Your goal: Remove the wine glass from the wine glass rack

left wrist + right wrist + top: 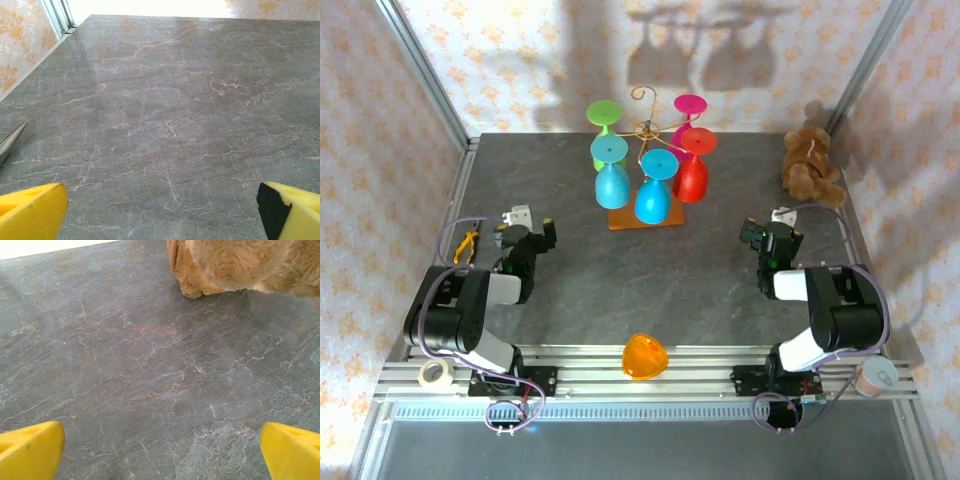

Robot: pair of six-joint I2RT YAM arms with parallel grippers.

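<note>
— So, how far along is it?
— Hardly begun, I'd say. The wine glass rack stands at the far middle of the table on its orange-brown base. I count five wine glasses hanging from it, foot up and bowl down: green, pink, red and two blue. None is in a gripper
— Nothing off the rack at all?
— An orange cup-shaped thing lies on the rail between the two arm bases, but I can't tell whether it is a glass from the rack. By my reckoning, reaching in, taking hold of a glass and lifting it clear of the rack are all left to do
— And the arms?
— Both are folded low near their bases, well apart from the rack. The left gripper sits at the left of the table, pointing toward the far side. In its wrist view the yellow fingertips sit at the two bottom corners with bare marble between them, so the jaws are spread wide and empty
— The right one?
— The right gripper mirrors it on the right side, jaws likewise spread with nothing between them. Its wrist camera faces the teddy bear at the far right of the table, not the rack. Either arm would have to swing in toward the middle and rise to the hanging bowls
</note>
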